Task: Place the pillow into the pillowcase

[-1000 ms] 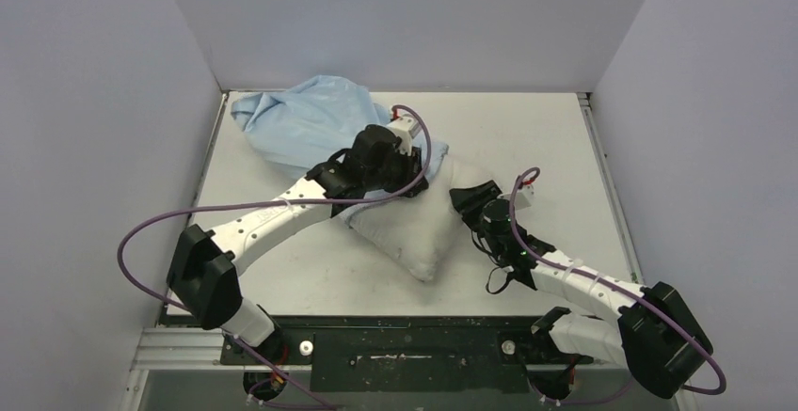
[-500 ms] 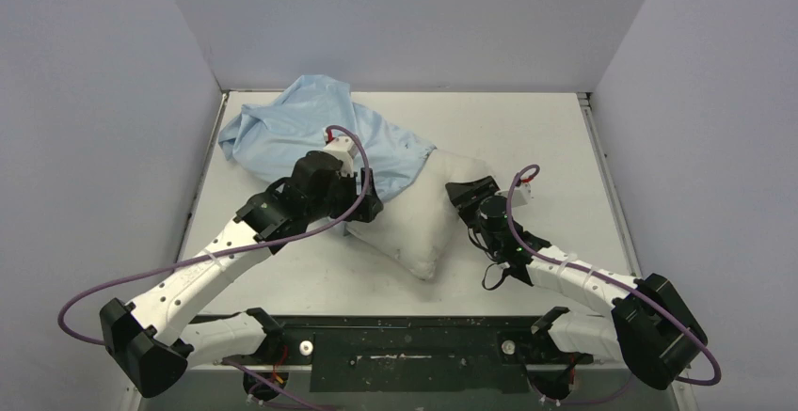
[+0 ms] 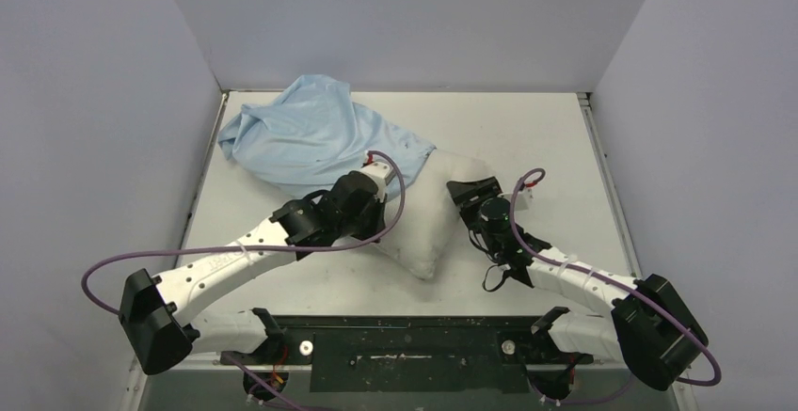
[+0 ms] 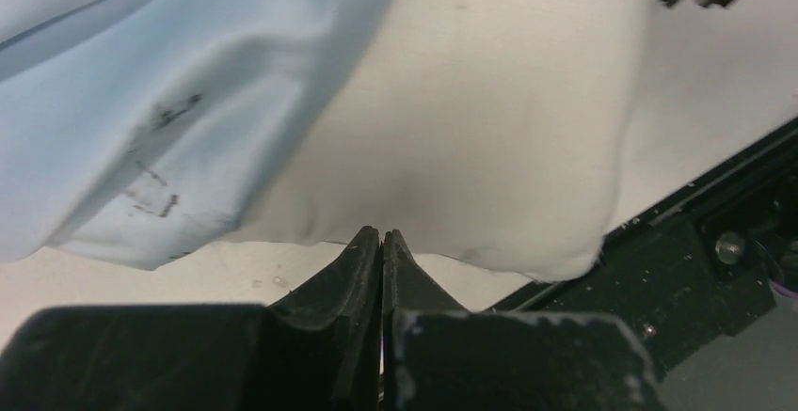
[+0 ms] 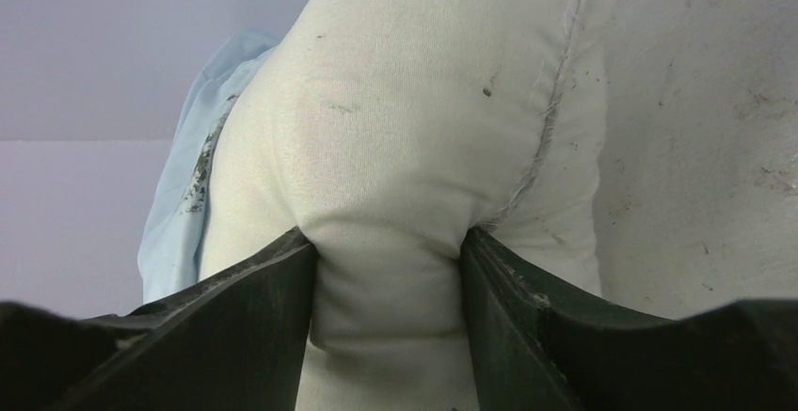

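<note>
The pillow lies on the worktop, its far-left end covered by the pillowcase. The right jaws pinch a bulge at its right edge. The left jaws are pressed together above its near edge, holding nothing.

Left claw, a second ago over the pillow's far end, now moves empty above its near-left edge after swinging across the pillowcase, whose blue cloth now drapes the pillow's far corner.
</note>
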Motion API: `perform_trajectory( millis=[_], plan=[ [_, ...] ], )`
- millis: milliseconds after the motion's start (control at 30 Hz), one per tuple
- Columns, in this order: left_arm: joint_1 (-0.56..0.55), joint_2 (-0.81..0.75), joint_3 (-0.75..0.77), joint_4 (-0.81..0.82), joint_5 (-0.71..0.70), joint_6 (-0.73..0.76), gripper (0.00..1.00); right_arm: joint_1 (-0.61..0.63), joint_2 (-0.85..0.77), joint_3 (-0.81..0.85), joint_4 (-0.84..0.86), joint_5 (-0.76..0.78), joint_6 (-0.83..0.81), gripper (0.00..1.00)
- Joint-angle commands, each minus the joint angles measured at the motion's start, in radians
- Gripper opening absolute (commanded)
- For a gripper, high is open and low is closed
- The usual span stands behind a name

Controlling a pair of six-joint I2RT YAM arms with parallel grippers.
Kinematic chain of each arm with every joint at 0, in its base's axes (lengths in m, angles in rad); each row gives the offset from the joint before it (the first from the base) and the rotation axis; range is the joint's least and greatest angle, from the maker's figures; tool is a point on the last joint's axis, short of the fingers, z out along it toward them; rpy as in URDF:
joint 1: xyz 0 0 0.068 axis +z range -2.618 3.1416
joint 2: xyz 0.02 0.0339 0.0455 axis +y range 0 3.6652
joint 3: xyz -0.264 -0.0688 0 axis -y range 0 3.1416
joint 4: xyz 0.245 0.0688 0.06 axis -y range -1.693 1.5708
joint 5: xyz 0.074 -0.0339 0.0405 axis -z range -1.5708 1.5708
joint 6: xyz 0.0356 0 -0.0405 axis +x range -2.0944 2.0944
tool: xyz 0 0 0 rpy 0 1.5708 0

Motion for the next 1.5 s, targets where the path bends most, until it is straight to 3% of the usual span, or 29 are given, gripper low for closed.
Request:
perform_trajectory(
  millis=[0,133,267,467,600,700,733,767,833,900,933,1033,1233,1367,1467],
  plan=[
    [-0.054,-0.024,0.093,-0.041,-0.032,-0.013,0.00,0.011,-0.001,-0.003,0.059,0.000,0.028,0.58],
    [-0.055,-0.068,0.076,-0.104,-0.175,-0.054,0.04,0.011,-0.024,-0.006,0.034,-0.021,-0.008,0.68],
    [-0.035,-0.093,0.039,-0.121,-0.332,-0.057,0.39,0.012,-0.079,-0.006,-0.035,-0.097,-0.107,0.78],
    [0.146,-0.110,-0.080,0.033,-0.214,-0.005,0.49,0.014,-0.192,-0.021,-0.171,-0.184,-0.191,0.90],
    [0.178,-0.093,-0.153,0.173,-0.121,0.060,0.63,0.016,-0.192,-0.025,-0.193,-0.222,-0.183,0.95],
    [0.178,-0.046,-0.166,0.235,-0.102,0.094,0.65,0.023,-0.133,-0.017,-0.167,-0.238,-0.164,0.96],
    [0.178,-0.029,-0.164,0.257,-0.103,0.102,0.61,0.023,-0.108,-0.022,-0.132,-0.244,-0.152,0.95],
    [0.178,-0.013,-0.166,0.287,-0.101,0.110,0.54,0.023,-0.079,-0.029,-0.092,-0.250,-0.146,0.92],
    [0.178,0.010,-0.162,0.356,-0.082,0.124,0.28,0.023,-0.036,-0.044,-0.019,-0.254,-0.134,0.80],
    [0.178,0.033,-0.145,0.433,-0.049,0.135,0.06,0.024,-0.036,-0.069,0.031,-0.238,-0.122,0.45],
    [0.179,0.051,-0.131,0.468,-0.030,0.143,0.00,0.028,-0.054,-0.080,0.033,-0.216,-0.115,0.31],
    [0.176,0.145,-0.067,0.558,0.009,0.167,0.00,0.073,-0.155,-0.128,0.010,-0.048,-0.094,0.00],
    [0.158,0.319,0.148,0.592,0.058,0.179,0.00,0.239,-0.266,-0.168,-0.046,0.242,0.025,0.00],
    [0.149,0.321,0.232,0.421,0.111,0.109,0.00,0.270,-0.238,-0.192,0.011,0.385,0.082,0.00],
    [0.144,0.241,0.181,0.312,0.118,0.045,0.00,0.267,-0.155,-0.140,-0.002,0.458,0.101,0.00]
  ],
)
